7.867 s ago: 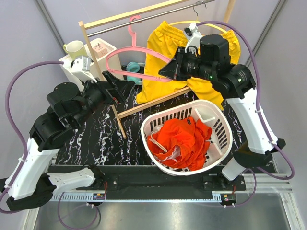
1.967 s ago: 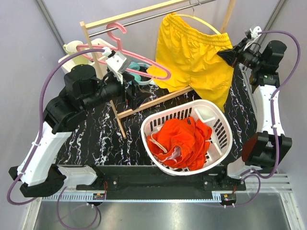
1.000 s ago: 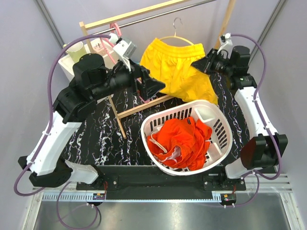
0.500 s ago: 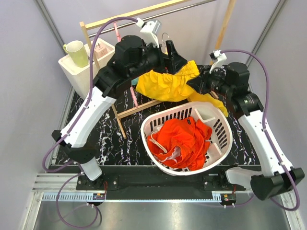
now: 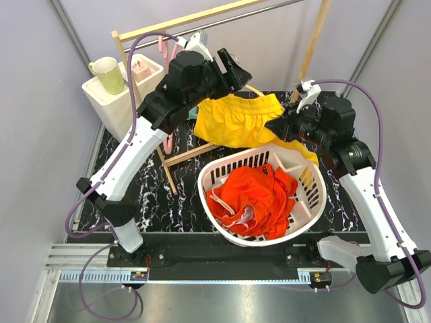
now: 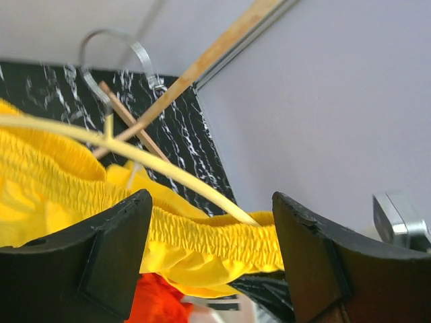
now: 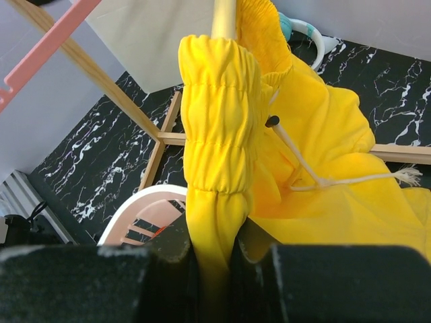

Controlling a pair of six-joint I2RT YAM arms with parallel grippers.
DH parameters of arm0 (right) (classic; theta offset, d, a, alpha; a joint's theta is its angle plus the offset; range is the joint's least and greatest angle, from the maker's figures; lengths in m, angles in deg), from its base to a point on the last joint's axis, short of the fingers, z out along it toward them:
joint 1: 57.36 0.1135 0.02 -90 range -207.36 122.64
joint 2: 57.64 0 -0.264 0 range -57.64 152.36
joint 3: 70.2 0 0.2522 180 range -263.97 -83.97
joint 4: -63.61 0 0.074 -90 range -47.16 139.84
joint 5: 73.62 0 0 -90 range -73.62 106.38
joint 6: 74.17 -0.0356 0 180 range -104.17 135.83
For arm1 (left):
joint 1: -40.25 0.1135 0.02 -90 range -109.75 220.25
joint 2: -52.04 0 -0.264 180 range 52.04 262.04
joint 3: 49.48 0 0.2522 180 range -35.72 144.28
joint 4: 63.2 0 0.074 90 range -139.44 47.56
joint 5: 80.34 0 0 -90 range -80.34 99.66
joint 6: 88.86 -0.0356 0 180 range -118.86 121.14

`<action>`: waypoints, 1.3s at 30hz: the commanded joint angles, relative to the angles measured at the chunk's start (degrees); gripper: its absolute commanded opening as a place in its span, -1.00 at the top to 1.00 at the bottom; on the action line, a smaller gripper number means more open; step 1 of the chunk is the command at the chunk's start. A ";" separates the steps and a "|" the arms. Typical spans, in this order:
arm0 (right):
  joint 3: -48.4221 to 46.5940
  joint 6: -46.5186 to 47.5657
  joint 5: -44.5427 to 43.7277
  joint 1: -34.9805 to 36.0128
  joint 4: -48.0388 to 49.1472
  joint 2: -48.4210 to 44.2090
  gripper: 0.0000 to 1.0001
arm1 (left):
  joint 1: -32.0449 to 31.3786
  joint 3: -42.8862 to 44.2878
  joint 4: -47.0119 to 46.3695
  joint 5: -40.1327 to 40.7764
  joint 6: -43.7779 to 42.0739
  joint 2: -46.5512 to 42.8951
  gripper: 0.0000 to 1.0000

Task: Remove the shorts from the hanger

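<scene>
The yellow shorts point(image 5: 236, 121) hang bunched just above the far rim of the white basket point(image 5: 217, 173). My right gripper point(image 5: 279, 128) is shut on their elastic waistband point(image 7: 212, 168), the fabric pinched between the jaws. The waistband is still threaded on a pale yellow hanger point(image 6: 135, 156) with a metal hook point(image 6: 114, 40). My left gripper point(image 5: 234, 67) is open; in the left wrist view its fingers point(image 6: 114, 235) stand wide apart either side of the hanger arm and waistband point(image 6: 202, 232). The orange-red shorts point(image 5: 252, 195) with a white drawstring lie in the basket.
A wooden rack with a metal rail point(image 5: 222, 20) spans the back, with a pink hanger point(image 5: 163, 44) on it. A white box point(image 5: 111, 94) with a green mug point(image 5: 106, 68) stands at the back left. The rack's wooden foot bar point(image 5: 192, 153) crosses the black marble table.
The yellow shorts and hanger came off the rail and dropped toward the basket, held by my right gripper. My left arm left the pink hanger and swung right to the yellow hanger.
</scene>
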 commanded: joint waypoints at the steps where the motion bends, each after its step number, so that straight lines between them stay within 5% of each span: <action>1: -2.10 1.53 0.39 0.78 5.52 -1.85 1.00 | 1.06 -2.37 -2.94 -0.84 18.42 -0.90 -0.50; 8: -2.46 1.00 2.58 2.19 6.48 -1.50 1.00 | 1.06 -5.01 -2.76 2.93 28.90 -0.81 -0.39; 25: -5.18 1.71 2.41 3.16 7.10 -0.97 1.00 | 0.80 -6.95 -3.82 3.29 33.92 0.51 -0.09; 39: -0.17 2.85 3.99 3.16 7.28 -7.03 1.00 | -0.52 -9.41 -13.31 3.20 30.67 1.30 0.77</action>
